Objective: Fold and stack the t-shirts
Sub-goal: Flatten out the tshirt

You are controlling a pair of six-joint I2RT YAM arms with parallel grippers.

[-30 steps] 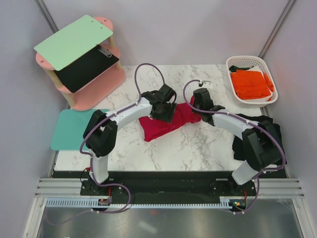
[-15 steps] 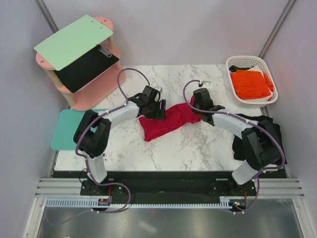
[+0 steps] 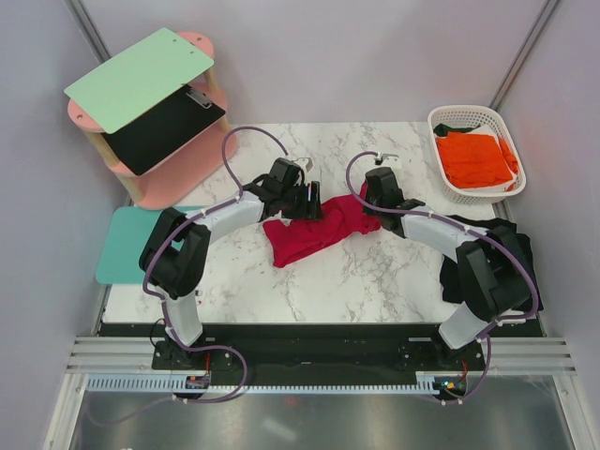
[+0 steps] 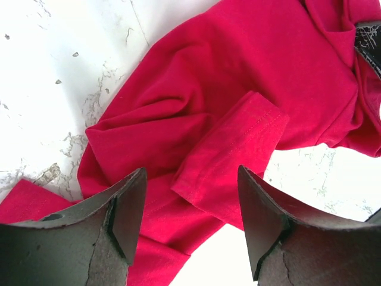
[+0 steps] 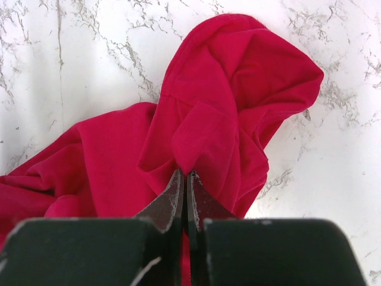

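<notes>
Red shirt (image 3: 314, 234) stayed crumpled: your left tool (image 4: 190, 173) had backed off it (spread wide), your right tool (image 5: 184, 176) kept pinching its fold.

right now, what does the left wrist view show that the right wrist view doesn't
Only the left wrist view: the left pincer, open, with a short sleeve and its stitched hem showing between its fingers. It does not settle whether they touch the cloth.

Only the right wrist view: a clear look at the right pincer, shut on a raised fold of the cloth.

Both: the crimson t-shirt, crumpled and not yet folded, lying on the marble table.
</notes>
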